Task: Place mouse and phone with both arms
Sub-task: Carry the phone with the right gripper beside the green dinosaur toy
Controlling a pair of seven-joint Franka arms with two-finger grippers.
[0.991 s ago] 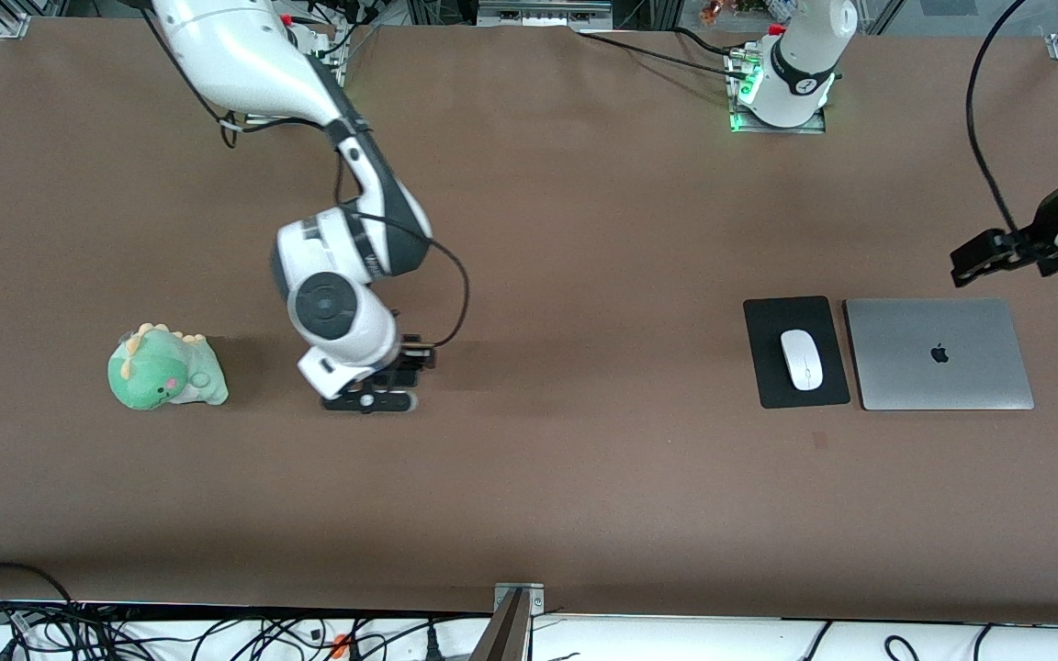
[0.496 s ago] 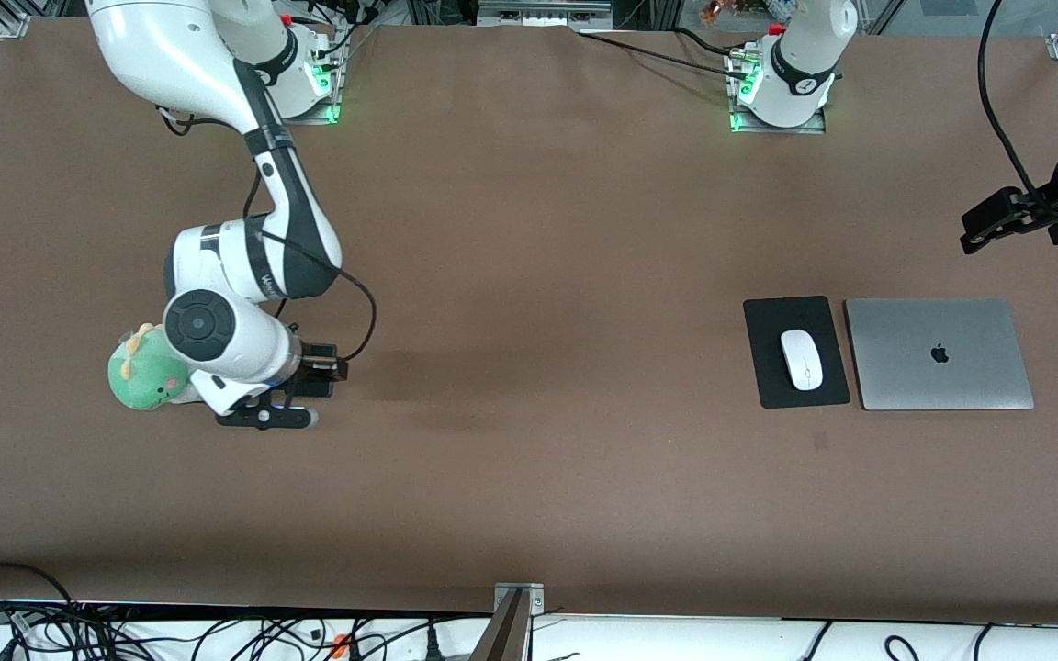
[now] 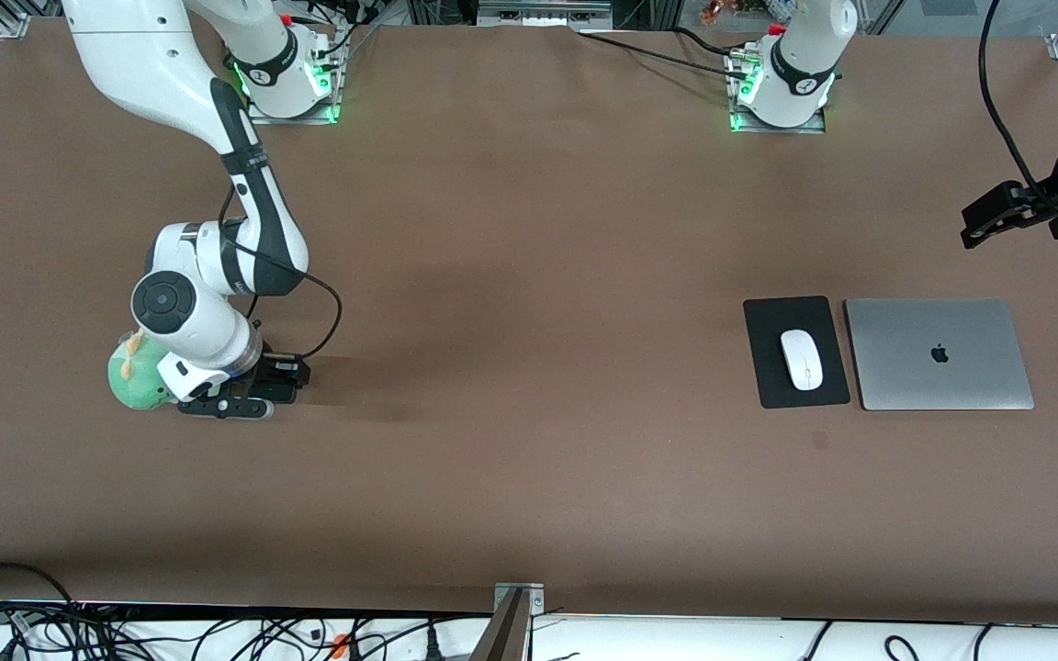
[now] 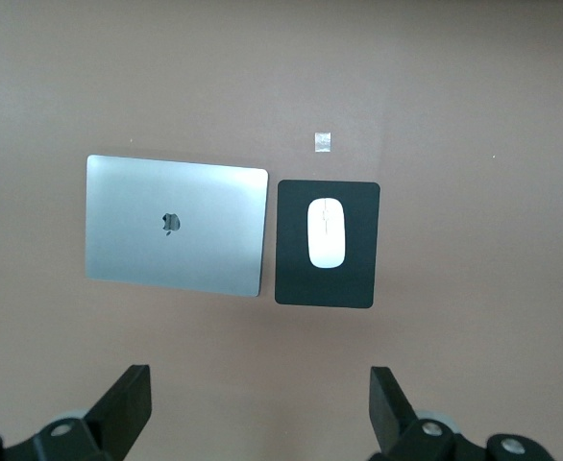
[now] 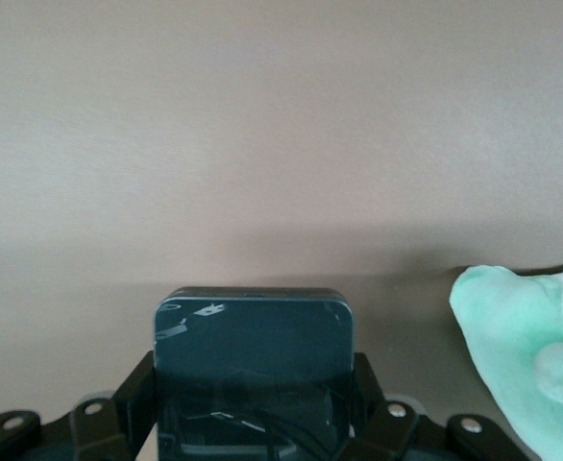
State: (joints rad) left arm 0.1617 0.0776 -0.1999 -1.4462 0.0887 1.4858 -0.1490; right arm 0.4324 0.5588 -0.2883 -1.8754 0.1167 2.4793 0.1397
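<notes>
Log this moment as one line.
right pincer: shut on black slab phone, beside green plush | left pincer: open, waiting | white oval mouse: on black mat

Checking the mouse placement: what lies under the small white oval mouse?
The white oval mouse rests on a flat black rectangular mat, beside the closed silver laptop. The brown table beneath the mat is covered.

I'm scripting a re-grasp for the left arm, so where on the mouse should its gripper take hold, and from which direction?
Judging by its pose, grip the mouse across its narrow width, on the two long sides, coming straight down. It lies flat on the black mat beside the closed laptop, nothing crowding it. The left gripper is open, up over the table.
</notes>
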